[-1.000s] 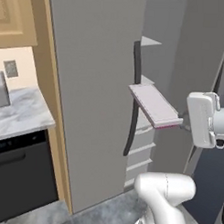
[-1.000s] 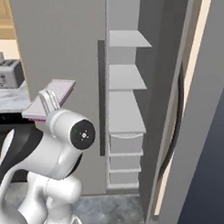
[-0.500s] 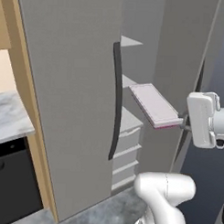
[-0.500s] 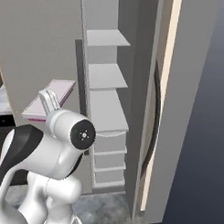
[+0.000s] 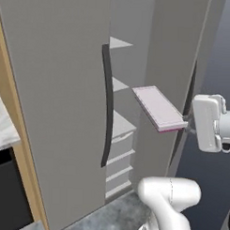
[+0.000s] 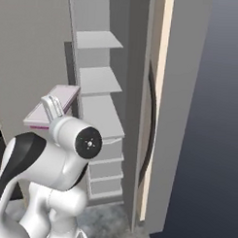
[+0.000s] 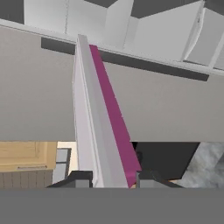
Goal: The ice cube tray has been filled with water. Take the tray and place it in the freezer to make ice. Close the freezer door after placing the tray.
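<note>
Pink and flat, the ice cube tray (image 5: pixel 159 108) is up in the air in front of the fridge, held out level by its near end. In the hand view the tray (image 7: pixel 103 127) is seen from its thin edge, with a bright magenta side, and the gripper (image 7: pixel 114 178) has its two dark finger tips pressed on either side of it, so the gripper is closed on the tray. The freezer (image 5: pixel 118 112) is open. Inside it you can see white shelves, one above the other, and pale drawers (image 6: pixel 105 169) lower down. The tray is just outside the freezer, about as high as the middle shelves. The wide grey door (image 5: pixel 56 100) with a long black handle (image 5: pixel 107 107) is on the left in the left base view. The freezer door (image 6: pixel 175 108) is swung out on the right in the right base view, and its black curved handle (image 6: pixel 151 127) shows on its edge.
</note>
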